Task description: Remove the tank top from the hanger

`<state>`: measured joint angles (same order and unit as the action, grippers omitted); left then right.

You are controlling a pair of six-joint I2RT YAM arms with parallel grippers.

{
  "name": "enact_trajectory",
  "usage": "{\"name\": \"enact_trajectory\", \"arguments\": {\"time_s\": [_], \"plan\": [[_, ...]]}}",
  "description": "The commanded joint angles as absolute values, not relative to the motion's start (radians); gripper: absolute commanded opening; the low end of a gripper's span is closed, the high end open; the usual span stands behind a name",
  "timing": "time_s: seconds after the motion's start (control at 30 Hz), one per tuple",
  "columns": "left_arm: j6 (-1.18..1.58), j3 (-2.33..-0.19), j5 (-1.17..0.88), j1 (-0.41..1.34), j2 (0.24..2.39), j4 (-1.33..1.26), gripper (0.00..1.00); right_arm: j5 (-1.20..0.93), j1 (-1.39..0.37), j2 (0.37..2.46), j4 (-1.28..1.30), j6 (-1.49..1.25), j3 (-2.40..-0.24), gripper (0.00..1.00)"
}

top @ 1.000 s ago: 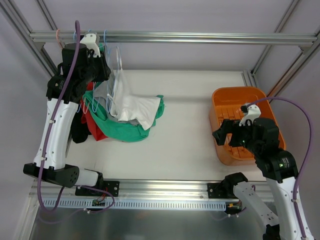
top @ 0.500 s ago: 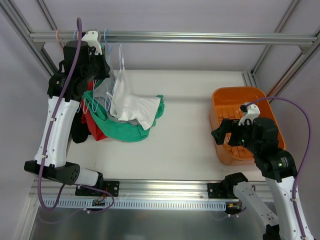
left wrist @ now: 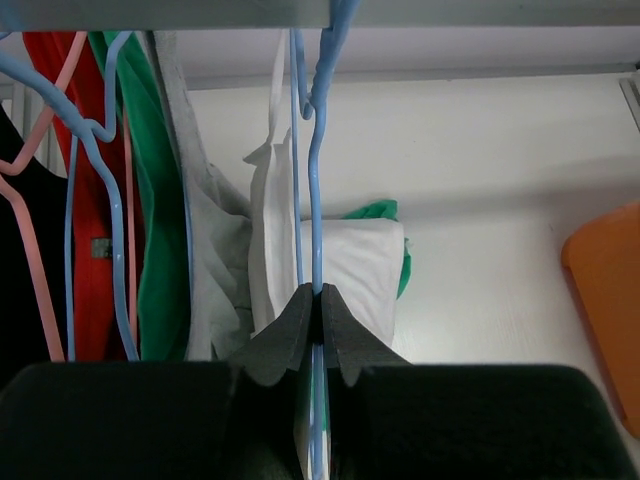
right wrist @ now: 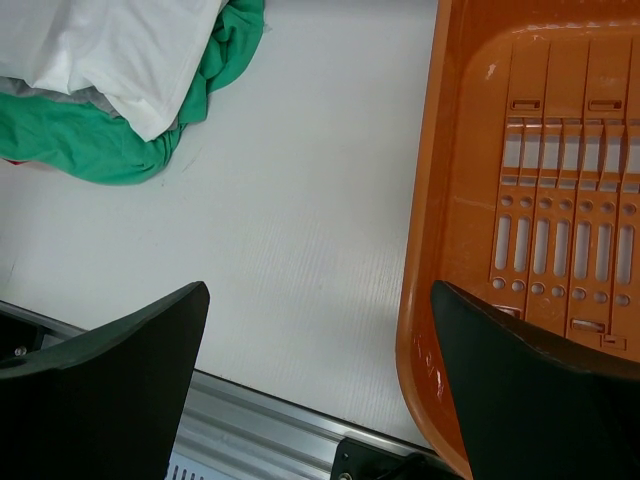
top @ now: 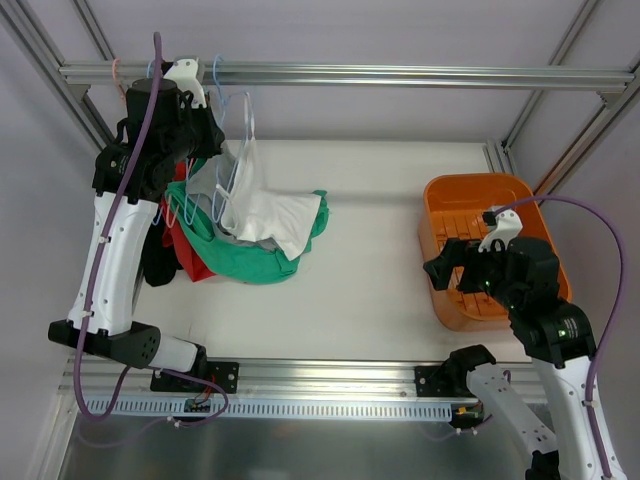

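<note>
My left gripper is shut on the neck of a light blue wire hanger whose hook sits at the rail at the top left. The gripper also shows in the top view. A white tank top hangs from that hanger and drapes onto the table; it also shows in the left wrist view. My right gripper is open and empty, high over the left edge of the orange basket.
Red, green, grey and black garments hang on other blue and pink hangers at the left and pile on the table. The orange basket stands at the right. The frame's posts run along both sides.
My left gripper has lifted the blue hanger a little up and toward the right along the rail. The right arm has barely moved.
</note>
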<state>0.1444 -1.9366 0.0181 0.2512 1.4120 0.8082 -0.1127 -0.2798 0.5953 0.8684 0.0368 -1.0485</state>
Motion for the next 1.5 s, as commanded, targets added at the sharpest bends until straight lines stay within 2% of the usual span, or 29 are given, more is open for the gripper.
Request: {"name": "enact_trajectory", "arguments": {"time_s": [0.0,1.0,1.27,1.47], "plan": [[0.173,-1.979,-0.020,0.268,1.396,0.710,0.00,-0.107,-0.278,0.569,0.834,0.028,-1.054,0.99],[0.242,-1.850,-0.031,0.284,1.263,0.538,0.00,-0.112,-0.278,0.551,0.848,0.037,-1.055,0.99],[0.259,-1.724,-0.129,0.291,1.128,0.512,0.00,-0.130,-0.278,0.566,0.832,0.043,-1.046,0.99],[0.259,-1.600,-0.251,0.295,1.006,0.466,0.00,-0.233,-0.278,0.578,0.754,0.046,-1.032,0.99]]}}
